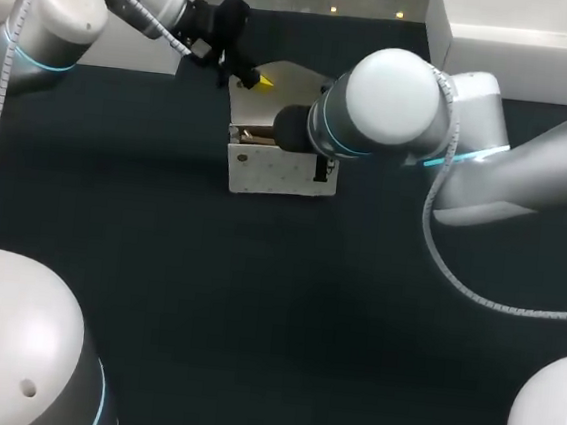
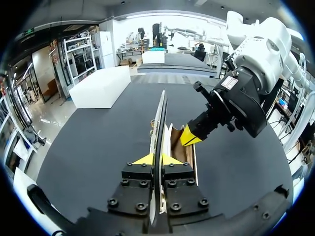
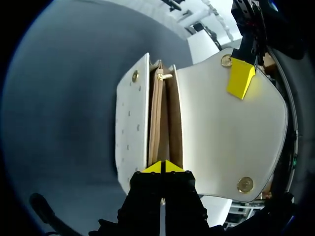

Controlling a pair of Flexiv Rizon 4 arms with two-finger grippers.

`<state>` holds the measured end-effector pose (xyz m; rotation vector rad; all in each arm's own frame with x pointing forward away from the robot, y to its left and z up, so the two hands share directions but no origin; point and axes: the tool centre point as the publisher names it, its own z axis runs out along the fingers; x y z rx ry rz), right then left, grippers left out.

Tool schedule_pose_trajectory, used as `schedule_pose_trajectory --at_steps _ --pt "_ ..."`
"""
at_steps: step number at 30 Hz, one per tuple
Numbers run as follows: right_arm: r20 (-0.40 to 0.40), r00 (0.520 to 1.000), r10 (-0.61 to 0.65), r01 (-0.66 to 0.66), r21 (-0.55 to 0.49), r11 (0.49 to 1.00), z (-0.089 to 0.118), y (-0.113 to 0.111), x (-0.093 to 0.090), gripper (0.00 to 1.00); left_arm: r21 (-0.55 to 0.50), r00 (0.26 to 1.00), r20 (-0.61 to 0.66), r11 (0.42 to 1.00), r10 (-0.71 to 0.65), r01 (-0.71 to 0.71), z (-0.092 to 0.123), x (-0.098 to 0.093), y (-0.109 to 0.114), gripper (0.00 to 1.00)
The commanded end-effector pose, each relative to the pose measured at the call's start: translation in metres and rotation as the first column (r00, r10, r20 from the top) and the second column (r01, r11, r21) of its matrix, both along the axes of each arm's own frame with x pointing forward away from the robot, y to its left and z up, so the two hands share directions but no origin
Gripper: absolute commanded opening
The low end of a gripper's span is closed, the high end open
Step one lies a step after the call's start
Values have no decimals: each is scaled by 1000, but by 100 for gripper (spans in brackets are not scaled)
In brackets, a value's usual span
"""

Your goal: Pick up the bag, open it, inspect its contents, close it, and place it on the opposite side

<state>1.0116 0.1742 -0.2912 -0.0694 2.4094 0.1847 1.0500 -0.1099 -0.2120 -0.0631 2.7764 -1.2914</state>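
Bag [image 1: 279, 172]: upper middle of the head view, upright on the dark table [image 1: 252, 330], mouth open, tan compartments exposed.

Flap [image 1: 295, 75]: raised behind the body, clamped edge-on between the fingers of the left gripper [image 2: 157, 160], arm entering from the upper left.

Right gripper [image 3: 162, 167]: tips pressed together at the near end of the mouth, apparently pinching a thin inner wall. Contents not discernible.

Judged stage: opened and under inspection; closing and transfer outstanding.

Hazards:
- Slippage of the flap from a narrow edge hold if pulled further back.
- Tearing or distortion of the thin wall under opposing pulls from two arms.
- Tipping of the bag on uneven release.
- Collision of the two close-set wrists during closing.
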Motion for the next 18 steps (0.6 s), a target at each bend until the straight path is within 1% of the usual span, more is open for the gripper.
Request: schedule_pose_trajectory --at_steps 1,12,18 --pt "-6 1000 7 -7 2 1000 -5 0 5 0 -9 1000 -2 1000 -4 4 1 1 1 0" --pt "-17 1000 -4 3 -18 1000 -11 1 17 0 -31 999 -23 999 -26 26 0 -1 1 0" --pt "-66 998 7 -10 -36 999 -20 3 22 0 -36 999 -25 999 -41 40 0 -3 1 0"
